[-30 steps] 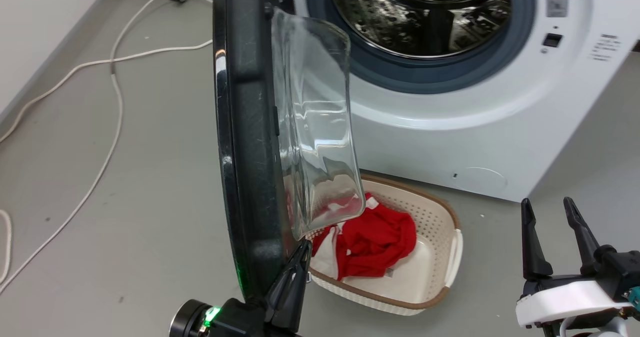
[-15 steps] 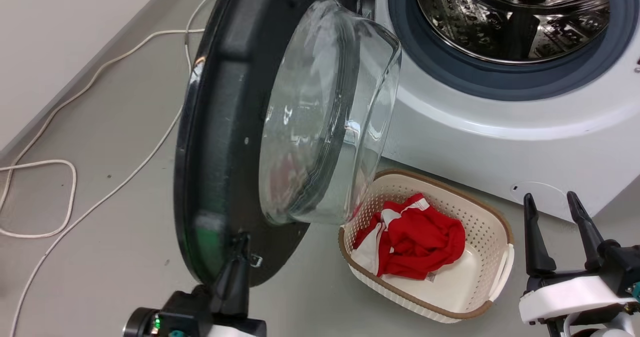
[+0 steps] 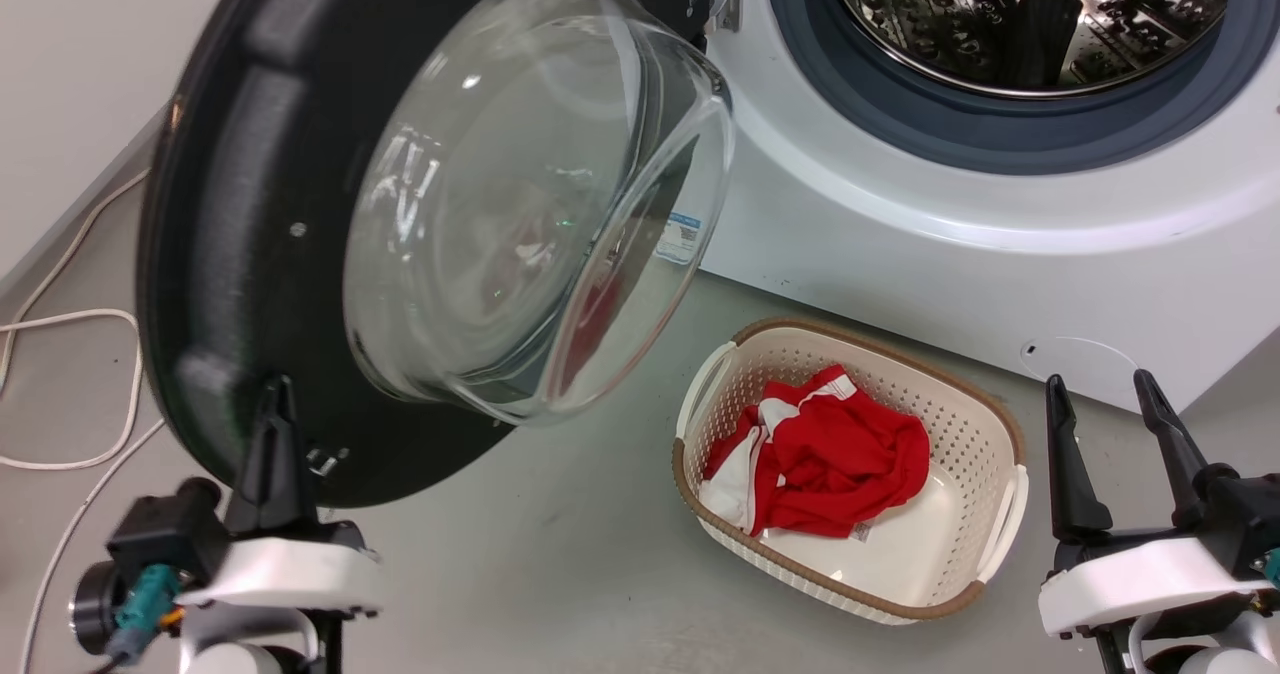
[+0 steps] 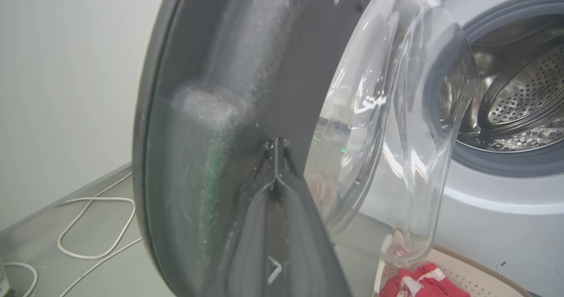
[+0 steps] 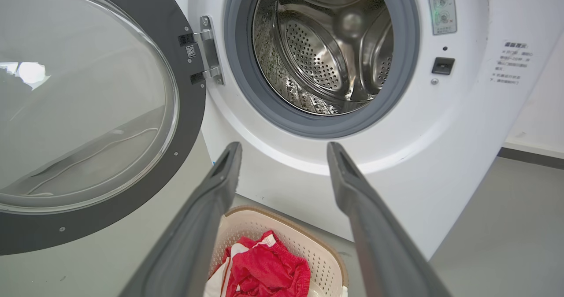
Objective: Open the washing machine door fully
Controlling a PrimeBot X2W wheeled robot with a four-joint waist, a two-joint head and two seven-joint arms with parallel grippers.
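Since its fingers are pressed together into one blade, the left gripper [image 3: 277, 394] seems meant to push rather than grasp, tips set against the inner face of the washing machine door [image 3: 220, 254] just above them. The door stands swung wide, clear of the drum [image 3: 1020, 4] far to the right. The right gripper [image 3: 1095, 384] hangs spread beyond the basket [image 3: 960, 424], likely out of the way.

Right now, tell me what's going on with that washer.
The robot's left hand, fingers shut together, is set against the inner face of the washing machine door near its lower edge. The door stands wide open and the drum is exposed. The right hand is open and holds nothing, off to the side of a basket with a red garment on the floor.
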